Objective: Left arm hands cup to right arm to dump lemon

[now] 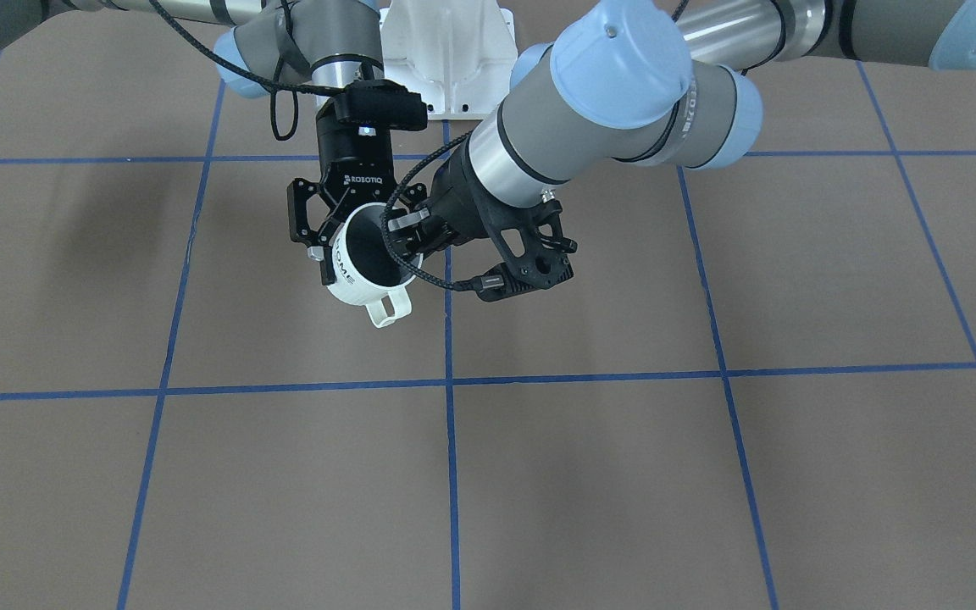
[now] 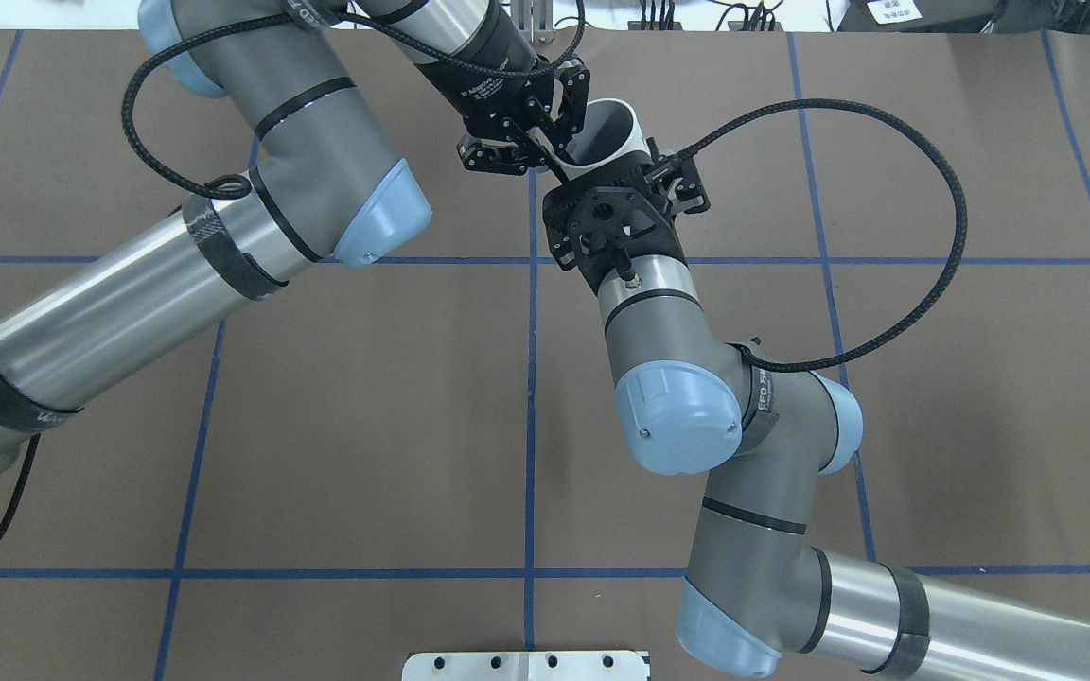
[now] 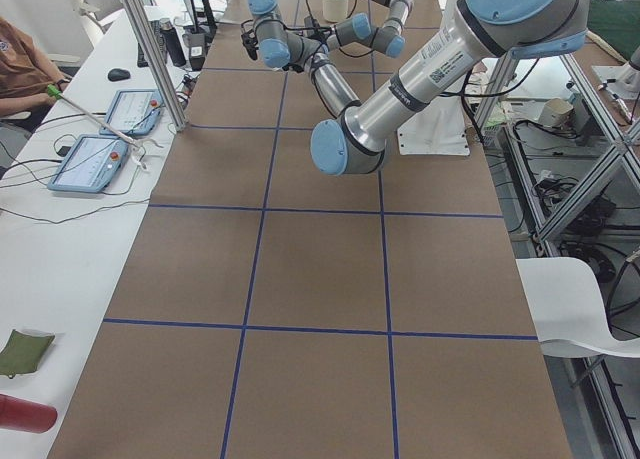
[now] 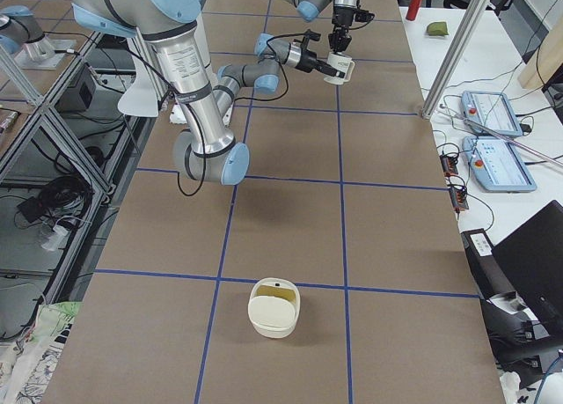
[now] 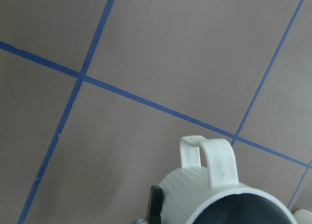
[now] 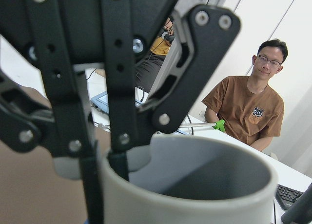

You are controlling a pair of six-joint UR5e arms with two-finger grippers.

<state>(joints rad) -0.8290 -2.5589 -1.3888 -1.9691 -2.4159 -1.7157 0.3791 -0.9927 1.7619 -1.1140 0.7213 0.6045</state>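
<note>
The cup (image 6: 209, 170) fills the lower frame, showing its white rim and grey inside. The left tool (image 6: 103, 175), a close black linkage, pinches the cup's wall on the left, one finger inside and one outside. Behind it a man (image 6: 246, 107) in glasses and a brown T-shirt sits at a white desk (image 6: 292, 177) beside a keyboard (image 6: 287, 194).
</note>
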